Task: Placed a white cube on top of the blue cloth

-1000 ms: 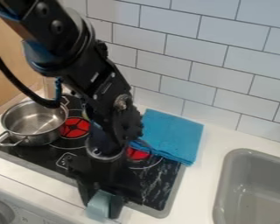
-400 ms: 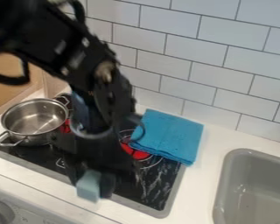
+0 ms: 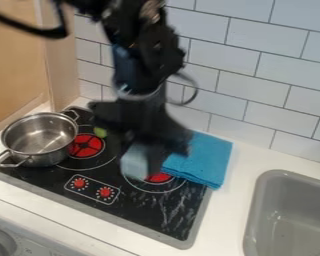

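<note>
In my camera view, the tool (image 3: pixel 146 157) is pinching the cube (image 3: pixel 134 161) over the stove (image 3: pixel 139 212), near the blue cloth (image 3: pixel 201 157). The cube looks pale bluish grey, plain and blocky, its edges smeared by blur. I see the cloth folded into a flat, bright blue stack, lying partly on the stove and partly on the white bench (image 3: pixel 246 160).

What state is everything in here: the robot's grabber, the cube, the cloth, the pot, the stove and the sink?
Gripper: closed on the cube, over the stove.
White cube: held, not set down on the cloth.
Blue cloth: folded, partly on the stove.
Pot: upright, lid off.
Stove: its round burner areas show red.
Sink: set into the counter.
</note>
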`<act>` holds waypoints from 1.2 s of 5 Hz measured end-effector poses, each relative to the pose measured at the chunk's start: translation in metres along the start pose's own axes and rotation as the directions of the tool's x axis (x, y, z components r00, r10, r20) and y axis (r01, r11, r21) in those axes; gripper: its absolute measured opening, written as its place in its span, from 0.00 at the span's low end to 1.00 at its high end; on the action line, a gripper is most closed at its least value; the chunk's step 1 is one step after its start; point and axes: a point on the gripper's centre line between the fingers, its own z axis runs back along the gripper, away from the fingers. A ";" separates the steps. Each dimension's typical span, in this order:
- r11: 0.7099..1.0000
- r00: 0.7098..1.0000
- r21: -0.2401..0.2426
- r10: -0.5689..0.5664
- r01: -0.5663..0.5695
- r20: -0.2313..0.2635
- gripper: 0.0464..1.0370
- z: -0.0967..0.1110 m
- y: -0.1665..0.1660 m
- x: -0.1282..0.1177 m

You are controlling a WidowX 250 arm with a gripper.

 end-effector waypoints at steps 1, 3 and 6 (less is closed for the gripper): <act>1.000 1.000 -0.028 -0.008 0.009 0.020 0.42 -0.002 0.002 0.032; 0.993 0.997 -0.091 -0.071 0.075 0.038 0.42 -0.023 -0.010 0.091; 0.980 0.987 -0.139 -0.151 0.143 -0.050 0.42 -0.075 -0.027 0.117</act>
